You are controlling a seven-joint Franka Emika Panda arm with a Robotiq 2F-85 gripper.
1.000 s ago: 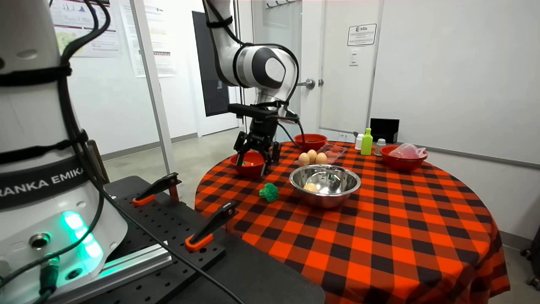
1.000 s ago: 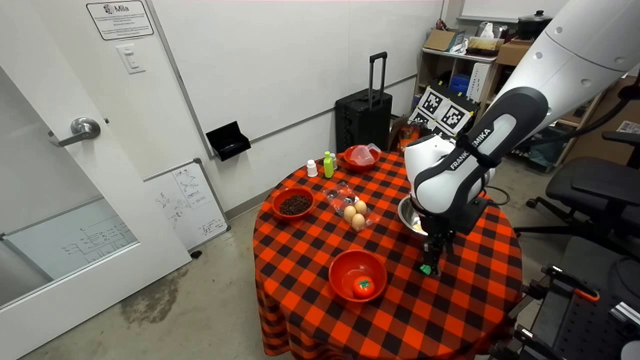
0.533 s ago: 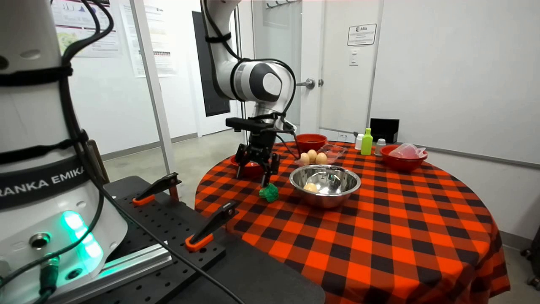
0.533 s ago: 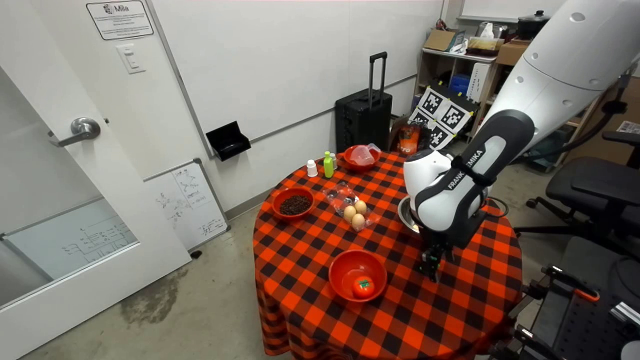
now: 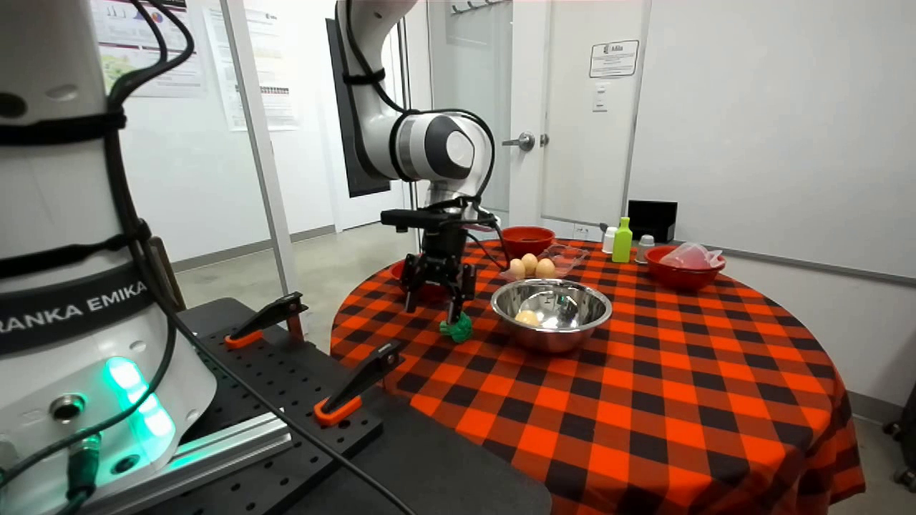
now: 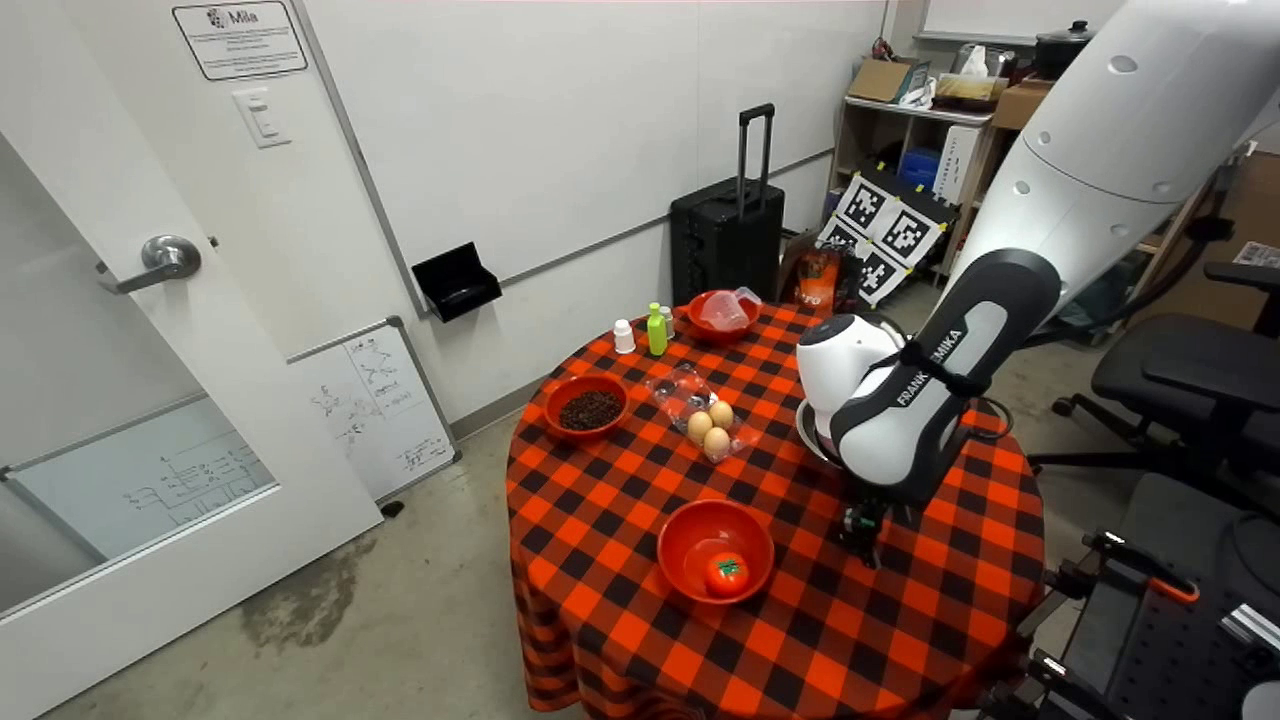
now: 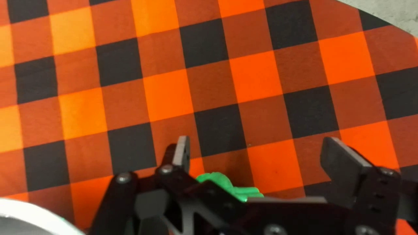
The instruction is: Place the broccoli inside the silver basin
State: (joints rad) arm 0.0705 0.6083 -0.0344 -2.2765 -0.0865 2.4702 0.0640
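My gripper (image 5: 431,315) stands with jaws spread; the broccoli floret (image 5: 456,332) lies on the checked tablecloth (image 5: 680,386), near the silver basin (image 5: 552,342); it appears nearer one jaw; I should align it midway between both, descend, close gently, then lift straight up.

gripper (image 5: 432,312) observed with fingers parted, one fingertip visually overlapping the broccoli (image 5: 460,331), contact not determinable, the latter resting on the checked tablecloth (image 5: 680,386) near the silver basin (image 5: 547,340), which holds a pale rounded item (image 5: 527,317).
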